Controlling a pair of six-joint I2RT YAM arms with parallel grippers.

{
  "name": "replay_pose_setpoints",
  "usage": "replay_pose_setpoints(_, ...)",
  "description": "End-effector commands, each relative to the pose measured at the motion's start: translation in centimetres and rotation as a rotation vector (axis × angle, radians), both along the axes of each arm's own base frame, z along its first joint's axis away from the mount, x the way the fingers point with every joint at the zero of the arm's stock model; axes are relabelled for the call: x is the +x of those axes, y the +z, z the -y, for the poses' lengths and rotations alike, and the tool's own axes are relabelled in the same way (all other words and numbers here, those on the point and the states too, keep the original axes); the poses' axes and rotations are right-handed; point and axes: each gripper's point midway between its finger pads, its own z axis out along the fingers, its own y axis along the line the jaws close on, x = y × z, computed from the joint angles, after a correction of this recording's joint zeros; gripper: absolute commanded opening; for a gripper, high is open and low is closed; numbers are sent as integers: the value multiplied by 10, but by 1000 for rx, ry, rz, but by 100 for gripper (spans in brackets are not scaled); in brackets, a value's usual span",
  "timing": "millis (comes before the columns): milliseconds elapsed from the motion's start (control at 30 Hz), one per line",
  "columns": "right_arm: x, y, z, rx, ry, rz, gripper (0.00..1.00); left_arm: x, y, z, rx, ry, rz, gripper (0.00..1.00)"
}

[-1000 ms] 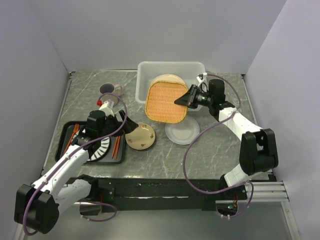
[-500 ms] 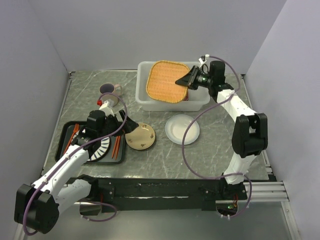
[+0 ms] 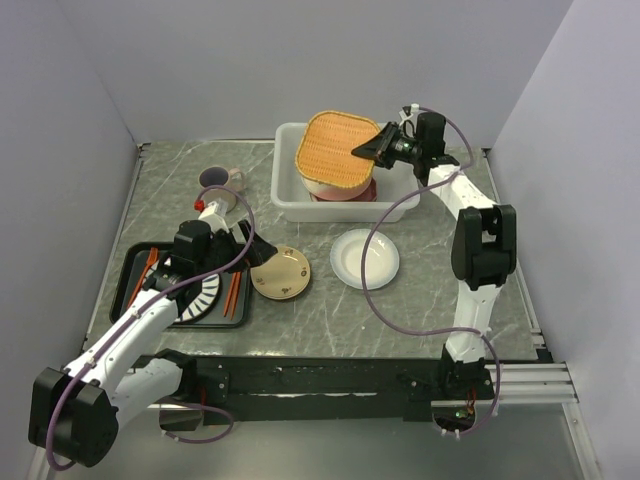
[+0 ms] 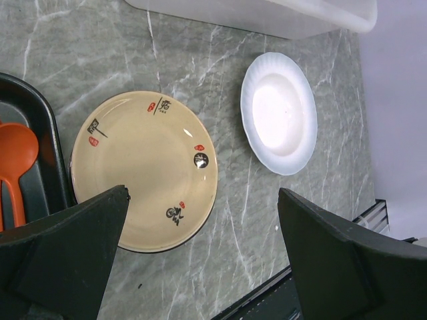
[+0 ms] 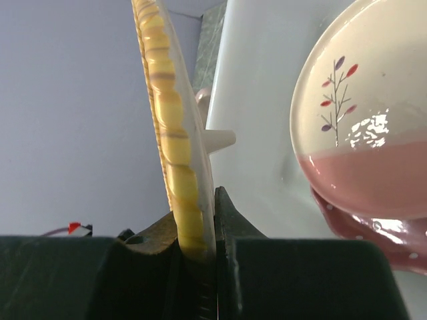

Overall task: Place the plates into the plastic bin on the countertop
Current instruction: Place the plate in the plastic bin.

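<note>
My right gripper (image 3: 366, 153) is shut on the edge of the orange squarish plate (image 3: 336, 148) and holds it tilted above the white plastic bin (image 3: 286, 192). In the right wrist view the plate's rim (image 5: 175, 147) is pinched between the jaws, with a cream-and-pink sprig plate (image 5: 363, 133) lying in the bin below. My left gripper (image 3: 247, 245) is open, above the small tan plate (image 3: 281, 272) on the countertop (image 3: 420, 300). The tan plate (image 4: 143, 170) and the plain white plate (image 4: 279, 112) show in the left wrist view; the white plate (image 3: 365, 258) lies in front of the bin.
A black tray (image 3: 132, 275) at the left holds orange utensils (image 3: 233, 293) and a striped plate (image 3: 203, 300). A mug (image 3: 220, 179) stands behind it near a red-capped object (image 3: 203, 206). Grey walls close in the back and sides.
My right gripper has carried the orange plate up and back, from in front of the bin to above it. The left arm has not moved.
</note>
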Motion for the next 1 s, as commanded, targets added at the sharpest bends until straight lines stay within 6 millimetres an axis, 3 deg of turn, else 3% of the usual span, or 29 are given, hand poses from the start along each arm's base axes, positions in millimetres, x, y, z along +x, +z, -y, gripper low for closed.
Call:
replay_pose_setpoints(0,11,61,0,67,19,156,0,1,4,3,-10,-23,26,99)
replay_pose_setpoints(333,25,47,3,34,-11,137,0,2,3,4,-12,-32,22,99)
replay_pose_setpoints(967,59,-22,8,-31,-63,42,0,0,3,7,-20,-48,17,99)
